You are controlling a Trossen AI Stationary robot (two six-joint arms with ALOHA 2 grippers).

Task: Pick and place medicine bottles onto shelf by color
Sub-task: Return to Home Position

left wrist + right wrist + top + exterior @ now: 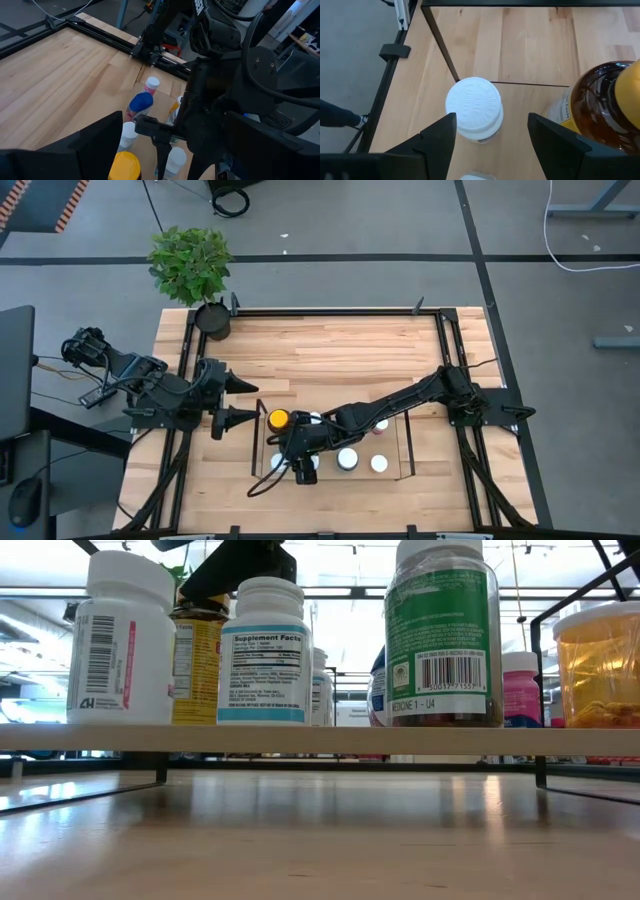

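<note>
Several medicine bottles stand upright on the low black wire shelf [408, 442] at the table's near middle; the low view shows its board [320, 740]. My right gripper [491, 145] is open above the shelf's left end, pointing down. Its fingers are still above and short of a white-capped bottle [473, 107] without touching it. An amber bottle with a yellow lid [605, 105] stands right beside it, and also shows in the high view [279, 419]. My left gripper [238, 401] is open and empty just left of the shelf. Blue-capped [141, 101] and pink bottles stand farther along.
A potted green plant [192, 270] stands at the table's far left corner. The black table frame [330, 311] runs around the wooden top. The right arm [400, 400] stretches across the shelf. In the low view, white [125, 640] and green-labelled [443, 635] bottles stand close together.
</note>
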